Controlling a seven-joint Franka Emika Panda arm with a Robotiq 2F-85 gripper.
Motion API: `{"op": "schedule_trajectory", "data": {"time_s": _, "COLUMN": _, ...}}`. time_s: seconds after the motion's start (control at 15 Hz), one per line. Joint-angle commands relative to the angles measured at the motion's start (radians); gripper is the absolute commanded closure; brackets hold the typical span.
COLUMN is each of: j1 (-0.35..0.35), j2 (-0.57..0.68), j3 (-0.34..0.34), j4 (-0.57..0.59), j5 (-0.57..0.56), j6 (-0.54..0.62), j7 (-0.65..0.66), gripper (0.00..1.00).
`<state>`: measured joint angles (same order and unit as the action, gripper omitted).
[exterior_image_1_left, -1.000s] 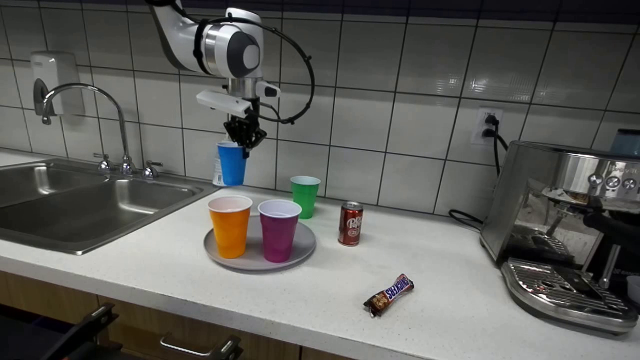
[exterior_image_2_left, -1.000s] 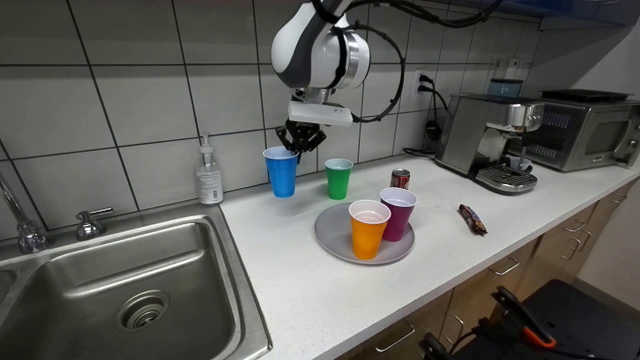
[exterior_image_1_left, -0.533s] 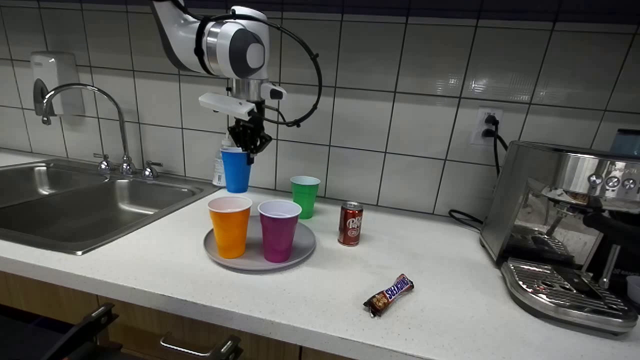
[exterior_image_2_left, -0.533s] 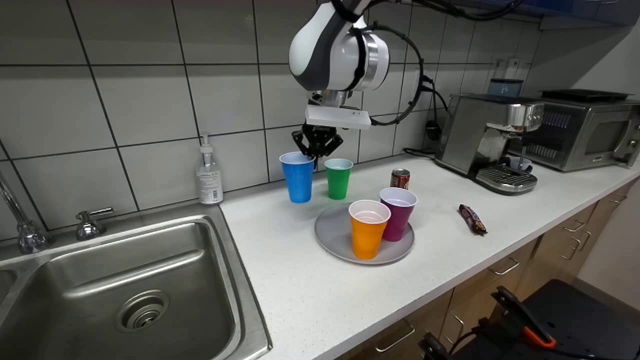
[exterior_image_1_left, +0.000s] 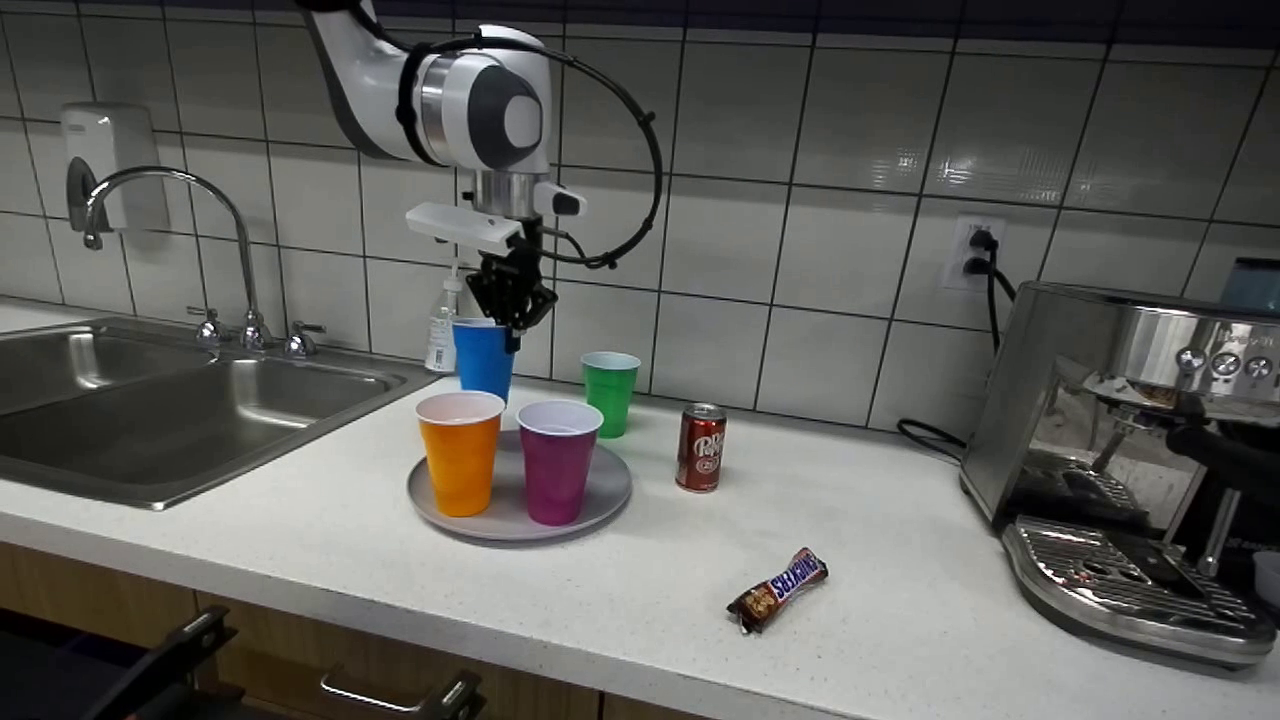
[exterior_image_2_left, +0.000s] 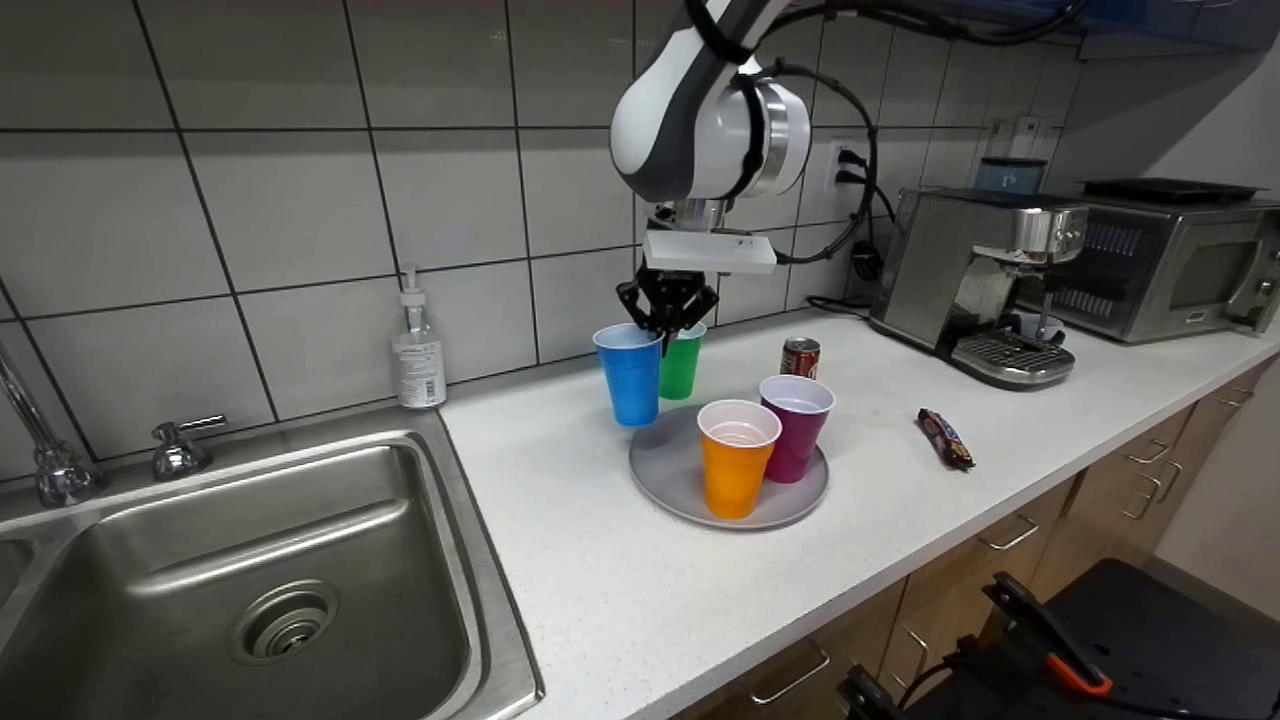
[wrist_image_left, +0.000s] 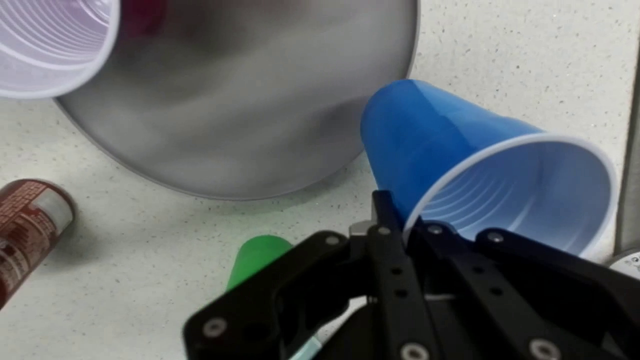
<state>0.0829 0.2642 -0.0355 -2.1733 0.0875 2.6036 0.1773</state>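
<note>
Tiled wall (exterior_image_1_left: 800, 250): pale tiles rising behind a speckled white countertop (exterior_image_1_left: 880, 600), with a steel sink (exterior_image_2_left: 490, 580) at one end and an espresso machine (exterior_image_1_left: 1060, 350) further along.
Gray plate (exterior_image_2_left: 668, 455): carries an orange cup (exterior_image_1_left: 460, 455) and a purple cup (exterior_image_1_left: 558, 465), both upright and near each other.
Blue cup (exterior_image_2_left: 628, 375): near upright at the plate's wall-side edge, its base apparently raised off the countertop; in the wrist view that base overlaps the plate's edge.
Gripper (exterior_image_1_left: 513, 337): clamped on the blue cup's rim, one finger inside and one outside.
Done: by my reading, the blue cup is securely picked up, and two other cups already stand on the plate.
Left: the blue cup is not yet set down or released; the green cup (exterior_image_1_left: 610, 395) stands off the plate, on the countertop.
Snacks: a Dr Pepper can (exterior_image_1_left: 702, 450) upright beside the plate and a Snickers bar (exterior_image_1_left: 778, 592) lying flat, both untouched.
Arm (exterior_image_1_left: 485, 110): comes in from above, wrist bent so the last link points straight down.
</note>
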Motion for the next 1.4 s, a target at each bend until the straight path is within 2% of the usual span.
{"op": "schedule_trajectory", "data": {"time_s": 0.0, "j1": -0.010, "j2": -0.046, "j3": -0.015, "j4": -0.055, "j5": -0.048, "j6": 0.006, "j7": 0.040, "gripper": 0.99}}
{"op": "schedule_trajectory", "data": {"time_s": 0.8, "j1": -0.010, "j2": -0.030, "j3": -0.029, "j4": -0.097, "j5": -0.058, "j6": -0.006, "j7": 0.053, "gripper": 0.99}}
{"op": "schedule_trajectory", "data": {"time_s": 1.33, "j1": -0.018, "j2": -0.009, "j3": -0.022, "j4": -0.104, "j5": -0.040, "j6": 0.036, "j7": 0.037, "gripper": 0.99}}
